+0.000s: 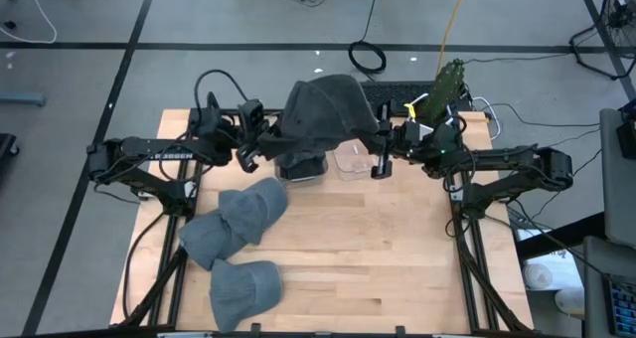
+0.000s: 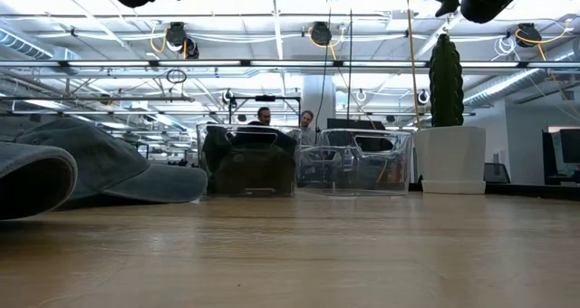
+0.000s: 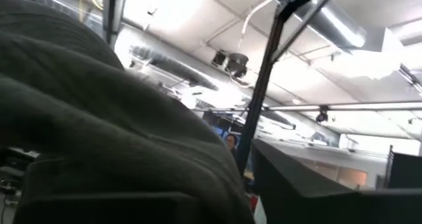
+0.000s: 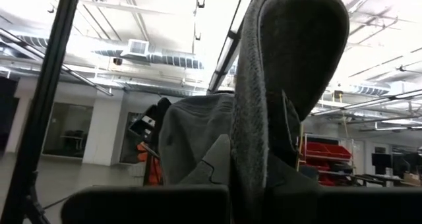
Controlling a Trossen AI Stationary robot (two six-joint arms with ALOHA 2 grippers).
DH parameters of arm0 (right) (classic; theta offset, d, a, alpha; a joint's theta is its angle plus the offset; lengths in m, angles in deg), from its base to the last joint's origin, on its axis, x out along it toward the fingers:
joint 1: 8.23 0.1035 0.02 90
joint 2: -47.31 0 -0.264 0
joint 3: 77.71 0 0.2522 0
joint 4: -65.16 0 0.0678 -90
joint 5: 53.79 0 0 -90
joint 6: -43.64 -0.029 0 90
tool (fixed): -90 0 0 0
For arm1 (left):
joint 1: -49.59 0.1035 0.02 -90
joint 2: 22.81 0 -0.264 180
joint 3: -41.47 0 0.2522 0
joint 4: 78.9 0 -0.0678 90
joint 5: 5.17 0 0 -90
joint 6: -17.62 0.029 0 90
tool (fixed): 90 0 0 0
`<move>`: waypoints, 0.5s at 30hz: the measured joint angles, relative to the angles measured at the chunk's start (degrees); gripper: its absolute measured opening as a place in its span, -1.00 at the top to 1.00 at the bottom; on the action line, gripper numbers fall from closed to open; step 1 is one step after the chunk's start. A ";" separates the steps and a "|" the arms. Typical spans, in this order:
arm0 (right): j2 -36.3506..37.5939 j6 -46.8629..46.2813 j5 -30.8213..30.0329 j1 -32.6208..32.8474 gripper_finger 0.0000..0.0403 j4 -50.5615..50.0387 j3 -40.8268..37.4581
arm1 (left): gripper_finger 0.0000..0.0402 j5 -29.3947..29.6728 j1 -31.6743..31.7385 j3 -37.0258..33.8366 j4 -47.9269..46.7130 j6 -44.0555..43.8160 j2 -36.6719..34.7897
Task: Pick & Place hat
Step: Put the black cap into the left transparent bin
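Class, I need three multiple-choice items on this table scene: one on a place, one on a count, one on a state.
1. Where is the lifted dark grey hat?
A. Held up between both arms, above the clear bins
B. Flat at the table's near edge
C. On the floor

2. How many grey hats lie on the wooden table?
A. One
B. Three
C. Six

3. What is the right gripper doing?
A. Standing wide open over bare wood
B. Resting on the cactus
C. Shut on the hat's brim

Answers: 1 A, the high view shows it raised between the left gripper and the right one. 2 B, three lie at the table's left. 3 C, the right wrist view shows the brim clamped.
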 joint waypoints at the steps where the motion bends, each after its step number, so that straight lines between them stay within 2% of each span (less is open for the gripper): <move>1: 0.00 0.00 -0.02 0.00 1.00 -0.02 -0.02 | 0.59 0.62 -0.06 0.00 -0.24 -0.02 0.00; 9: -0.02 0.17 -0.74 -0.11 1.00 -0.61 -0.09 | 0.82 7.43 0.02 0.02 -8.56 5.63 -0.07; 11: -0.02 -0.11 -0.82 -0.11 1.00 -0.98 -0.08 | 0.93 7.55 0.02 0.02 -8.17 6.65 -0.07; 15: -0.02 0.77 -0.76 -0.11 0.87 -2.35 -0.08 | 0.94 7.56 0.00 0.02 -8.13 7.83 -0.07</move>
